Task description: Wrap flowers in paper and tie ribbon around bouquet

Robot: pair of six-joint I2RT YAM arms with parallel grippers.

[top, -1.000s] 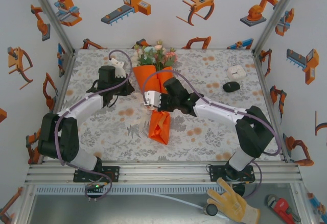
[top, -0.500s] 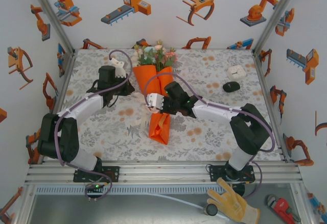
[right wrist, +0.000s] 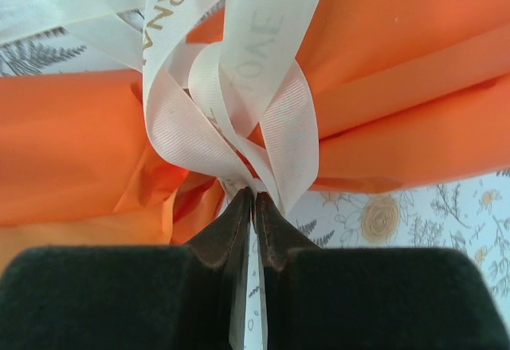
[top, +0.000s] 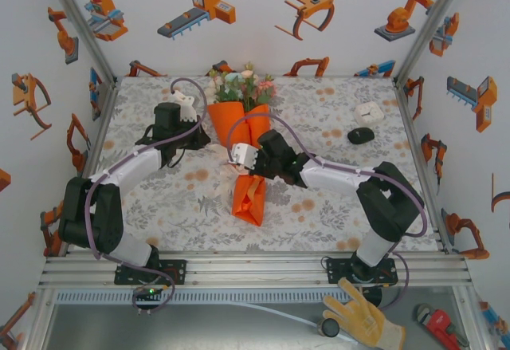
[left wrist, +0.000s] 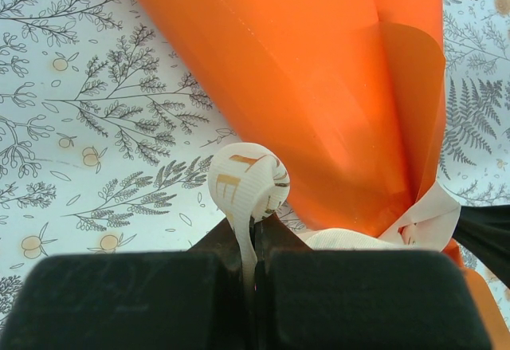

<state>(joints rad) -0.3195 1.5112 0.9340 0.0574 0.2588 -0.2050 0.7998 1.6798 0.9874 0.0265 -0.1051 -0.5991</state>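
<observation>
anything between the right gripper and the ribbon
Nothing visible is in the way: the right gripper is slightly open around the ribbon where it loops around the orange paper. The left gripper pinches another stretch of it.

The top camera looks steeply down from above and behind the arm bases, taking in the whole table (top: 191,206). Each wrist camera looks forward over its own fingers (left wrist: 119,302), very close to the orange paper (left wrist: 319,87) and ribbon (right wrist: 275,31), a patch at mid-table in the top view.
</observation>
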